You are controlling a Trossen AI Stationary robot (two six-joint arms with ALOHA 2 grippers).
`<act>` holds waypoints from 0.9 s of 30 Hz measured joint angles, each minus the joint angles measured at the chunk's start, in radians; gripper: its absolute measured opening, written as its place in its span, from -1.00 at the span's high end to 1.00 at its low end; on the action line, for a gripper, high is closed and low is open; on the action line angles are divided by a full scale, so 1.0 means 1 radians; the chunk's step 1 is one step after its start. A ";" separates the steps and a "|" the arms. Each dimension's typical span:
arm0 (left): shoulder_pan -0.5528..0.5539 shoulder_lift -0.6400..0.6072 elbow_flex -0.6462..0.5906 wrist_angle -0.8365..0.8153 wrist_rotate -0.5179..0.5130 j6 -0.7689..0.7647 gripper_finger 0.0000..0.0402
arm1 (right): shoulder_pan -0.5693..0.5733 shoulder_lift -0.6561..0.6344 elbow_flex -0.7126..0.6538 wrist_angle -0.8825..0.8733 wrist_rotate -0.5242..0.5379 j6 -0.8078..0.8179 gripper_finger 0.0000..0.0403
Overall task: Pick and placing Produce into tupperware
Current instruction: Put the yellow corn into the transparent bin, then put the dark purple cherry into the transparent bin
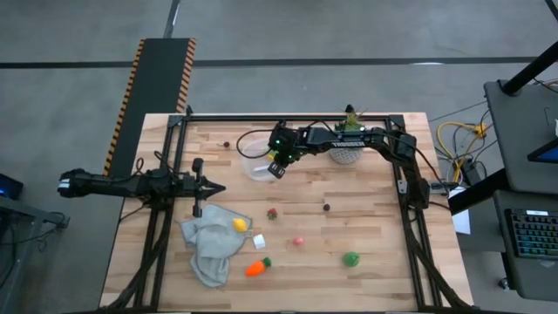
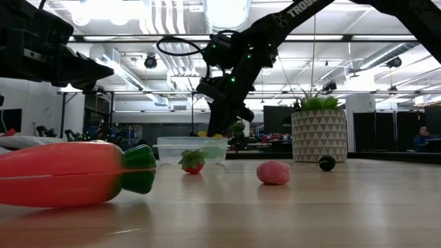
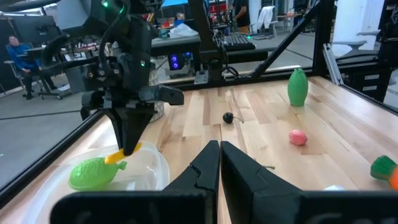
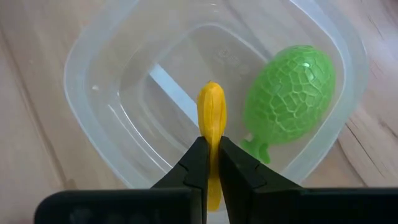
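Pinched in the right gripper (image 4: 210,163), a slim yellow piece (image 4: 211,118) hangs over the tupperware (image 4: 93,74), which sits at eleven o'clock from the table's (image 1: 375,218) centre. It looks light, stiff and slick; the narrow end-on hold could slip. Beside it lies a green piece (image 4: 289,93). The left gripper (image 1: 212,187) waits at nine o'clock, jaws together and empty.

- Illumination: bright, even, from overhead ceiling fixtures (image 2: 227,10) in the low view
- Glare: fixtures blown out white
- Shadows: soft and short on the table (image 1: 366,227)
- Focus: near carrot (image 2: 76,173) blurred in the low view; right wrist view's container rim (image 4: 81,56) soft
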 joint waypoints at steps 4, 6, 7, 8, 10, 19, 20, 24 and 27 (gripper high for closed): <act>0.000 0.000 0.000 0.000 0.000 0.000 1.00 | 0.000 0.000 0.000 -0.001 0.002 0.000 0.87; 0.000 0.000 0.000 0.000 0.000 0.000 1.00 | 0.000 -0.001 0.000 -0.001 0.002 0.000 0.83; 0.000 0.001 0.000 0.000 0.000 0.000 1.00 | 0.000 -0.001 0.000 -0.003 0.002 0.000 0.81; 0.000 0.001 0.000 0.000 0.000 0.000 1.00 | 0.000 -0.001 0.000 -0.006 0.002 0.000 0.78; 0.000 0.001 0.000 0.000 0.000 0.000 1.00 | 0.000 -0.001 -0.001 -0.012 0.002 0.000 0.74; 0.000 0.001 0.000 0.000 0.000 -0.001 1.00 | 0.000 -0.003 0.008 -0.022 0.001 0.007 0.58; 0.000 0.001 0.000 0.000 0.000 -0.001 1.00 | 0.000 -0.007 0.010 -0.022 0.001 0.008 0.57; 0.000 0.000 0.000 0.001 0.000 0.000 1.00 | 0.002 -0.041 0.022 -0.034 -0.001 0.007 0.55; 0.000 0.000 0.000 0.001 0.000 0.000 1.00 | 0.011 -0.091 0.025 -0.060 0.000 0.000 0.55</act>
